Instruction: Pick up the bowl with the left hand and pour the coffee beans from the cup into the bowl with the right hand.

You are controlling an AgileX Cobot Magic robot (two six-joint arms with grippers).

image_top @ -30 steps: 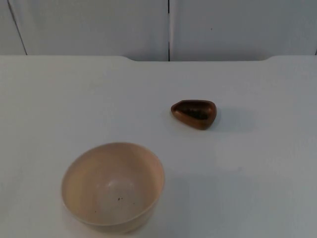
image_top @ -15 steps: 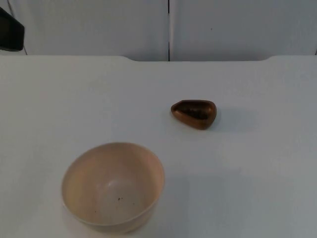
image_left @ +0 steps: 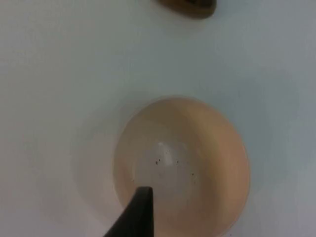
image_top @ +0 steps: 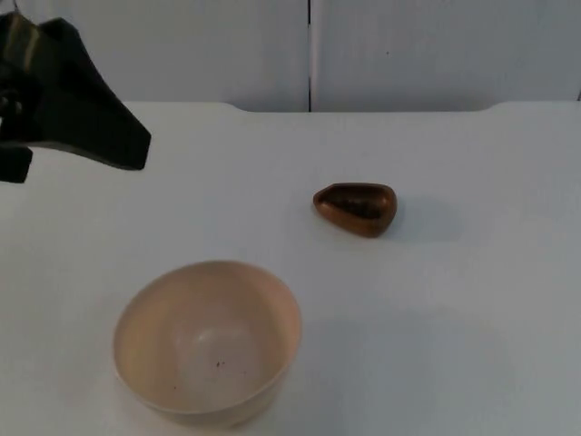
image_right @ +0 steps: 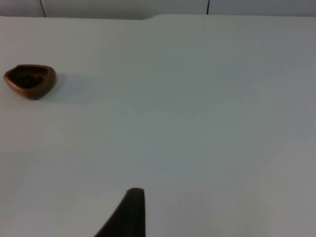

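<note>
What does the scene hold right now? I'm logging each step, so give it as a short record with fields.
bowl: beige, upright on the table, near edge, a few dark specks inside
cup: small brown, teardrop-shaped, dark beans inside, standing apart from the bowl
left gripper: above the table's far left part, nothing held, wrist camera looks down into the bowl
right gripper: fingertip over bare table, cup well off from it
task state: bowl not yet gripped, no pouring

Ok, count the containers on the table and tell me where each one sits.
2. The beige bowl stands upright at the near left of the table, seemingly empty apart from a few specks. The small brown cup holding dark coffee beans sits farther back, right of the bowl, apart from it.
</note>
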